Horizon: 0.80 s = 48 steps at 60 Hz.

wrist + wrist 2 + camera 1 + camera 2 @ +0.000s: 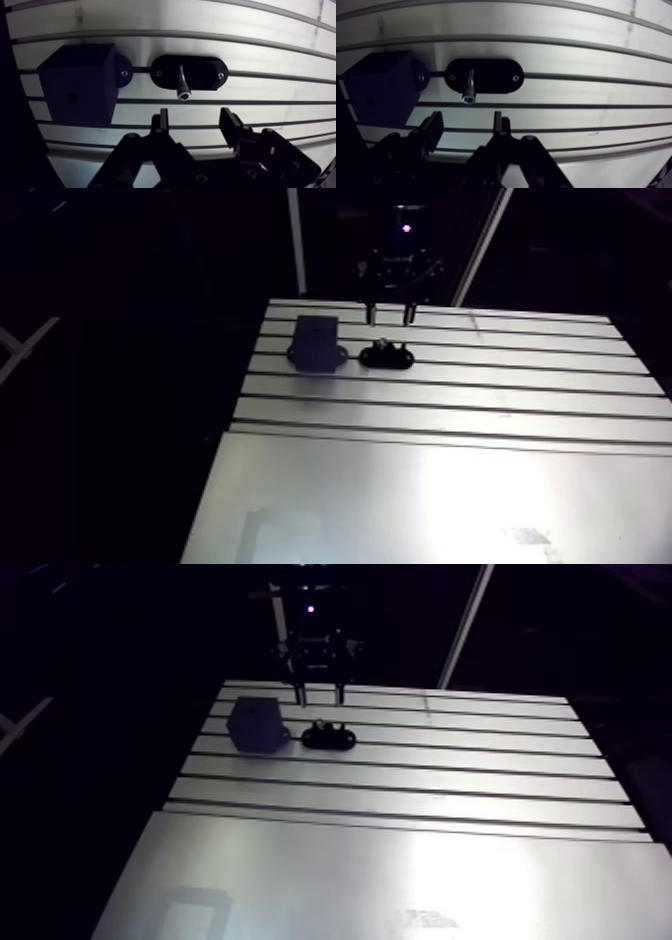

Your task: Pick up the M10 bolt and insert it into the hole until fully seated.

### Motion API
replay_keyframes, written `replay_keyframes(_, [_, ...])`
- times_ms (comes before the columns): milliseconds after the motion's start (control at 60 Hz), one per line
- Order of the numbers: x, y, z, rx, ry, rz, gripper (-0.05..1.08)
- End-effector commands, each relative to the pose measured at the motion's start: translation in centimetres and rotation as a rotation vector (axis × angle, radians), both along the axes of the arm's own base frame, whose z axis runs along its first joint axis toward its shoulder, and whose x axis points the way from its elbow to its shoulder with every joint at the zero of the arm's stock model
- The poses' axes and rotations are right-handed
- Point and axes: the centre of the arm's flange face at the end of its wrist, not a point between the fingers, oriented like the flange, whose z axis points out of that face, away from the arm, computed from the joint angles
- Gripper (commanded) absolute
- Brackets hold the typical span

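A silver M10 bolt [182, 85] stands in a black oval holder [205, 72] bolted to the slotted table, its socket head pointing up at the wrist camera. Beside the holder sits a black block [77, 82] with a small flange just short of the holder's end. My gripper [195, 116] hangs above the table just short of the bolt, open, with nothing between its fingers. In the arm view the gripper [390, 313] hovers above and slightly behind the holder [387, 355], and the block [316, 343] is to its left.
The slotted aluminium table [450, 403] runs into a smooth plate [430, 498] at the near side. Its left edge drops off close to the block. Two slanted white posts [296, 238] [482, 243] rise behind the far edge.
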Motion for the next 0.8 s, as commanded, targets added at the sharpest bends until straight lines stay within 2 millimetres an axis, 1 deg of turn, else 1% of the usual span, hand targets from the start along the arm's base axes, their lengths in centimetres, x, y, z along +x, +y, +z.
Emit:
replay_keyframes(17, [-0.1,-0.1,-1.0,0.001,-0.014,0.001,0.41])
replay_keyframes(300, [-0.2,-0.1,-1.9,0.002,-0.029,0.003,0.41])
replay_keyframes(800, [-0.4,-0.3,-2.3,-0.005,-0.018,0.010,0.41])
